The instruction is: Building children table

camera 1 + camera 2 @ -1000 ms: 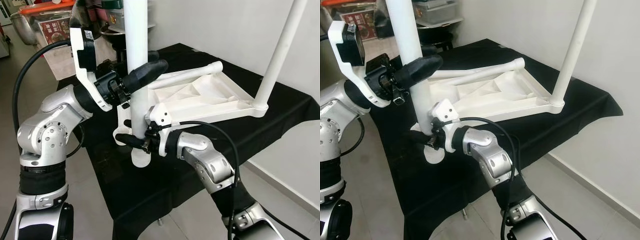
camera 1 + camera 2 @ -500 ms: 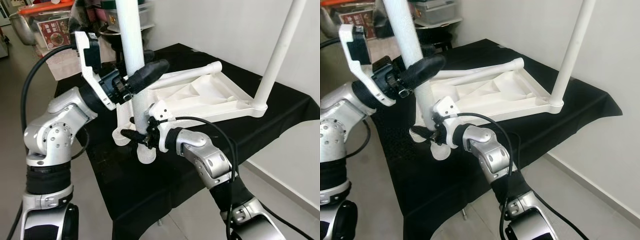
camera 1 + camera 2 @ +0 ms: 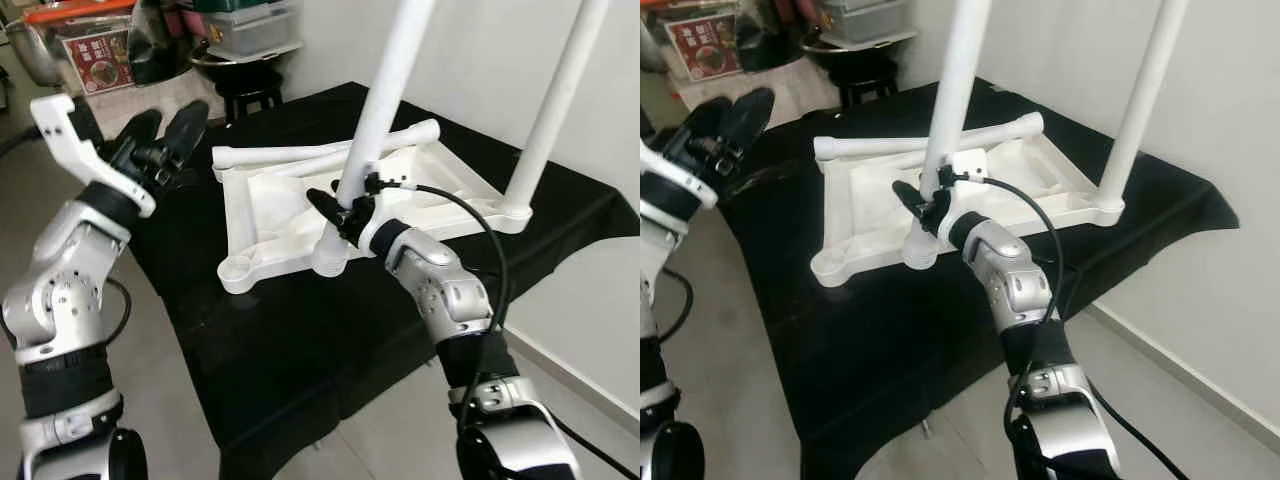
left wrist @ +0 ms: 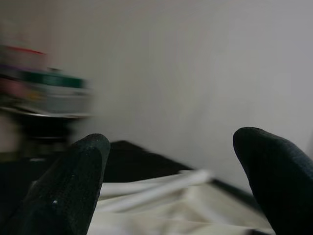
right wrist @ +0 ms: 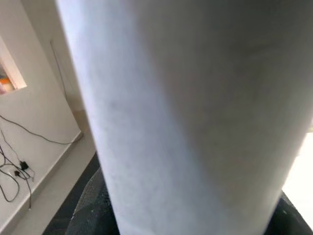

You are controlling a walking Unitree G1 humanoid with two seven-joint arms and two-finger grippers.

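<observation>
My right tool (image 3: 340,212) is clamped on a white leg (image 3: 385,95) near its lower end; leg tilts, its foot at the near corner of the tabletop (image 3: 290,205), which lies upside down on the black-draped surface (image 3: 300,350). Another leg (image 3: 550,110) stands upright in the far right corner, two more lie along the back edge. Left tool (image 3: 165,135) is off to the left w/ fingers (image 4: 73,186) apart, holding nothing.

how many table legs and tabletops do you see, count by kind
White tubular plastic table legs: 4 (one held tilted by the right gripper at, one standing in a far corner socket, two lying on the tabletop)
White plastic upside-down tabletop: 1
Total: 5
</observation>
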